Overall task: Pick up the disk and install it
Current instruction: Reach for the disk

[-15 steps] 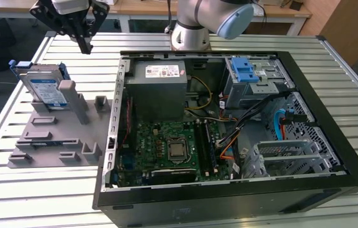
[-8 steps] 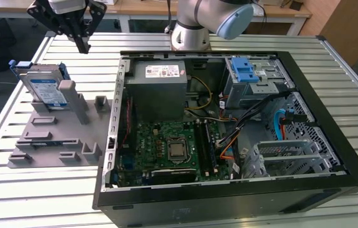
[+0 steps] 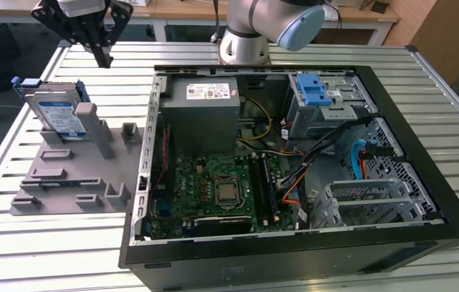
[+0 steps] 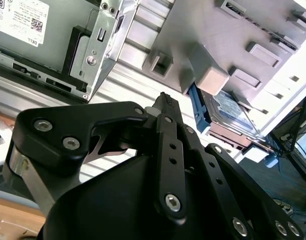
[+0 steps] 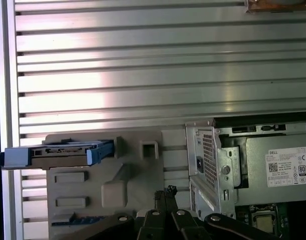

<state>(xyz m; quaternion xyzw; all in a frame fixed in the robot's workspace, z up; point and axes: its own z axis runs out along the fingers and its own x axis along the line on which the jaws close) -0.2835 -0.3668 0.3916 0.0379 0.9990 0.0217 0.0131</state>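
your gripper (image 3: pixel 102 61) has its jaws pinched together on nothing. it hangs in the air near the disk (image 3: pixel 57 112), not touching it. so basically nothing's done yet. the disk stands on edge in the grey holder (image 3: pixel 67 176) on the slatted table (image 3: pixel 51 255), outside the open pc case (image 3: pixel 294 258) and well apart from the drive cage (image 3: pixel 319 91) with the blue latch. pickup and install both look left to do. hard to make out: a holder post covers the disk's lower end, and cables crowd the cage, so you can't see its slot.
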